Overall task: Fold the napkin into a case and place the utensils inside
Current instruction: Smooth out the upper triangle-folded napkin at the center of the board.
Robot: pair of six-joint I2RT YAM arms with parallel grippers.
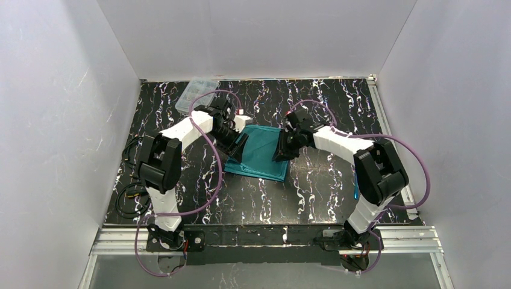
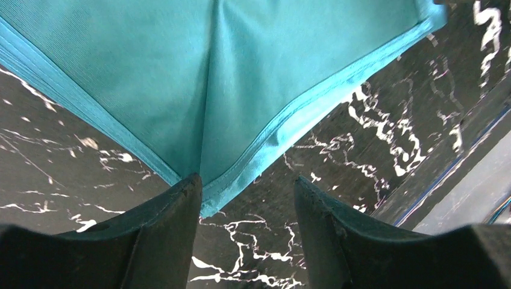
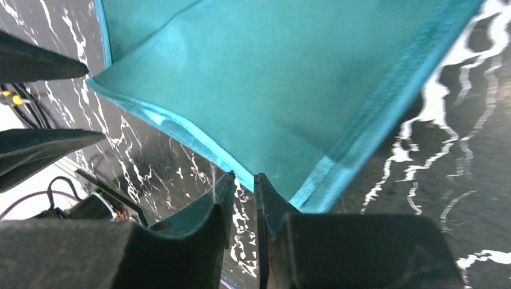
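The napkin (image 1: 260,155) lies flat on the black marbled bench (image 1: 313,198), folded to a teal rectangle with its lighter hem running along the edges. It sits nearer the arm bases than the clear compartment box (image 1: 196,93) and off to that box's right, well apart from it.

The left gripper (image 1: 236,150) stands at the napkin's left edge, on the side that faces the box. In the left wrist view its jaws are plainly apart, and marbled bench shows in the wide gap between them. A hemmed corner of the napkin (image 2: 241,72) points down toward that gap and ends right against the inner face of one of the fingers (image 2: 175,208); the other finger is clear of the cloth. Nothing is clamped.

The right gripper (image 1: 281,153) stands at the napkin's opposite edge, the one farther from the box. In the right wrist view its jaws are only a narrow slit apart, and the slit shows bench rather than cloth. The nearest napkin corner (image 3: 301,201) lies just beside one of the fingertips (image 3: 268,198), outside the slit, so the jaws hold nothing. A thin loose thread hangs by the other fingertip. The left arm's two dark fingers show at that view's edge, beyond the napkin.
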